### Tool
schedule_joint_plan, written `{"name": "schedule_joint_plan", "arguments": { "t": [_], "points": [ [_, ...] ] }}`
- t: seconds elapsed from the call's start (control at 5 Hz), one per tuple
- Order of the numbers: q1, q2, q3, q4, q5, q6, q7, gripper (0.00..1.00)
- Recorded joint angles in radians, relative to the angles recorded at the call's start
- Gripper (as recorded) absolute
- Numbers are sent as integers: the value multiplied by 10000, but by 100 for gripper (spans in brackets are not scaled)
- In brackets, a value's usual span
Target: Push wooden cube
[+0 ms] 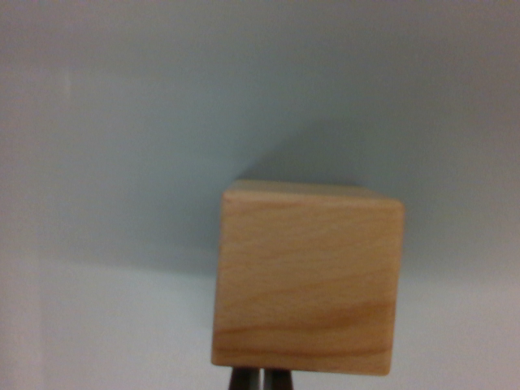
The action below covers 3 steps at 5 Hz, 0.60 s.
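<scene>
Desk surface plain, pale grey-white, matte; a wide soft shadow darkens its upper part, and the lower strip is lighter. Nothing of the room shows beyond this surface; picture slightly blurred.

Fingers: only two dark tips visible at the bottom edge of the wrist view, side by side with a thin pale line between them. They look pressed close together, nothing seen held between them. Most of each finger is hidden behind the block or cut off by the frame.

Wooden cube: light wood with horizontal grain, one darker band low on the near face. It stands on the desk directly ahead of the fingertips, its lower near edge just above them in the picture. Whether tips and cube touch cannot be told. Cube centre lies slightly toward the wrist view's right of the tips.
</scene>
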Motion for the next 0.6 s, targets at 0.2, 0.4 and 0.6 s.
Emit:
{"name": "schedule_joint_plan", "arguments": {
  "t": [0.2, 0.4, 0.6],
  "points": [
    [-28, 308, -70, 474, -61, 171, -74, 100],
    [-28, 308, -70, 474, -61, 171, -74, 100],
    [-57, 614, -140, 944, -121, 341, -148, 100]
  ]
}}
